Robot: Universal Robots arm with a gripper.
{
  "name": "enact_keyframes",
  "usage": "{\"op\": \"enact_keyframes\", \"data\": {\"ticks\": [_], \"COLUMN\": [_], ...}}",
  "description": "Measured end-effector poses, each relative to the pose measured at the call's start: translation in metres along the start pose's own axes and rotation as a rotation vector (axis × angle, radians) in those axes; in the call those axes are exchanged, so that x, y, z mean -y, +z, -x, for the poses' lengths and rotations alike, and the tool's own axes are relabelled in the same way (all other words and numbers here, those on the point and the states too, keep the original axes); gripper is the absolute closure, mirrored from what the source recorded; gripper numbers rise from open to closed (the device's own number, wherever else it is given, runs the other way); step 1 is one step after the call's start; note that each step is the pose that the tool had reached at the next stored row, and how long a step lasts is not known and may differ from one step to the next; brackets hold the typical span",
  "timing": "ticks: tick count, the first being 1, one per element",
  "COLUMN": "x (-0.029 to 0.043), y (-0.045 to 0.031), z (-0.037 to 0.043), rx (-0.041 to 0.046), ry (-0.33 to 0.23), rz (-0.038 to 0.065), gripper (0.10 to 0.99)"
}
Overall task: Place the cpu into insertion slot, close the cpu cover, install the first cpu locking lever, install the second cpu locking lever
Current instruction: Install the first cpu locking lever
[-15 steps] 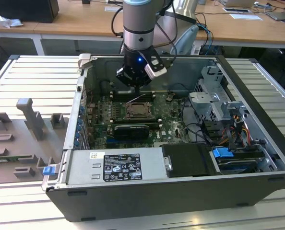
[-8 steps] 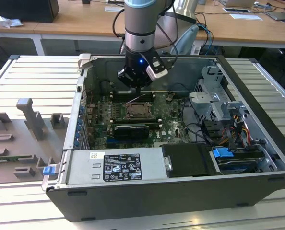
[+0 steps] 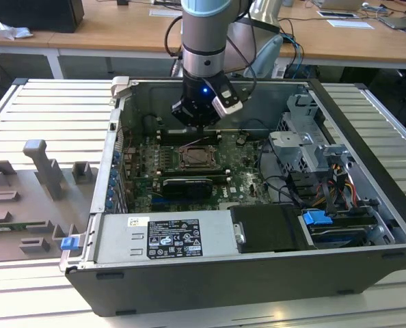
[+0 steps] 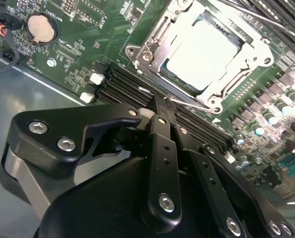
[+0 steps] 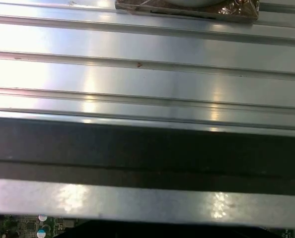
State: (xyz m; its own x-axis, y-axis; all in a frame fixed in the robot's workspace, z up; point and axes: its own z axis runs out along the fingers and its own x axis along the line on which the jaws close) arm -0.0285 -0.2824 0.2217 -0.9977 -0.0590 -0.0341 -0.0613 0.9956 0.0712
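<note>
Going left to right in the exterior view: grey fixture blocks on the table, then the open PC case with the gripper hovering just above the socket. The second wrist view shows its fingers pressed together, holding nothing. The cpu sits in the socket with the cpu cover seemingly down around it, I think. For the levers, push down squarely and hook under the tab. The power supply sticker is too small to read.

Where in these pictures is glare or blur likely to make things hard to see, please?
In the second wrist view, the cpu glares near white inside the cpu cover, and the gripper up close looks soft. In the first wrist view, bright reflections streak the ribbed metal table and a dark band crosses the middle. In the exterior view, lighting is even, though the computer case interior is shadowed.
</note>
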Motion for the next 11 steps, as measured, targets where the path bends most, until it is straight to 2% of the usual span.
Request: {"op": "enact_keyframes", "data": {"ticks": [6, 11], "x": [0.0012, 0.0016], "y": [0.0133, 0.0174], "z": [0.0046, 0.0053], "rx": [0.0, -0.0003], "ry": [0.0, 0.0], "rz": [0.0, -0.001], "gripper": [0.98, 0.98]}}
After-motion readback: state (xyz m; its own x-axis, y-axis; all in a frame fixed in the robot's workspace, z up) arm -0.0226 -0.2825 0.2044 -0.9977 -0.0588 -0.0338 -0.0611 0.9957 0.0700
